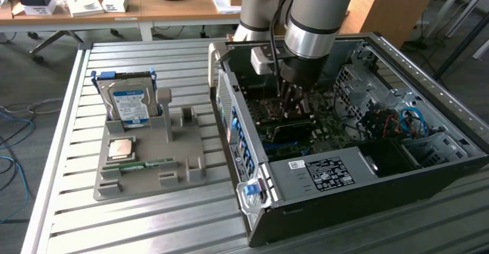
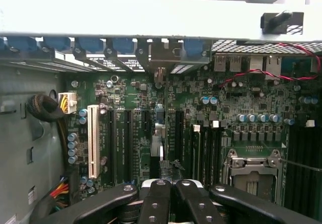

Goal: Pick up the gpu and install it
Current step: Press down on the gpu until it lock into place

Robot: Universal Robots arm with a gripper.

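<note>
Reaching down into the open case (image 1: pixel 367 168), the arm has its gripper (image 1: pixel 296 100) low over the motherboard (image 1: pixel 294 131), fingers (image 2: pixel 157 204) clenched tight. In the wrist view a thin card stands edge-on straight ahead of the fingertips: that looks like the gpu (image 2: pixel 159 133), upright, its bracket end up against the rear slot openings and its lower edge at one of the expansion slots. Whether the fingers actually pinch its top edge or merely sit right over it cannot be told from here, and whether it is fully seated is just as unclear.

By the look of it, this is the install step, the pick-up already done. Judging from the lie of things, the next move calls for a straight, square push down along the slot line, with no tilt, and the bracket kept in its rear opening.

On the count: one arm, one case, one gpu. On the worktop (image 1: pixel 68 208) beside the case sits one grey holder (image 1: pixel 164 168), carrying one hard drive (image 1: pixel 128 104) with a blue label standing upright, one square chip (image 1: pixel 122 149) and one narrow green memory stick (image 1: pixel 137 165). One white slot (image 2: pixel 92 141) stands out among the dark ones on the board.
</note>
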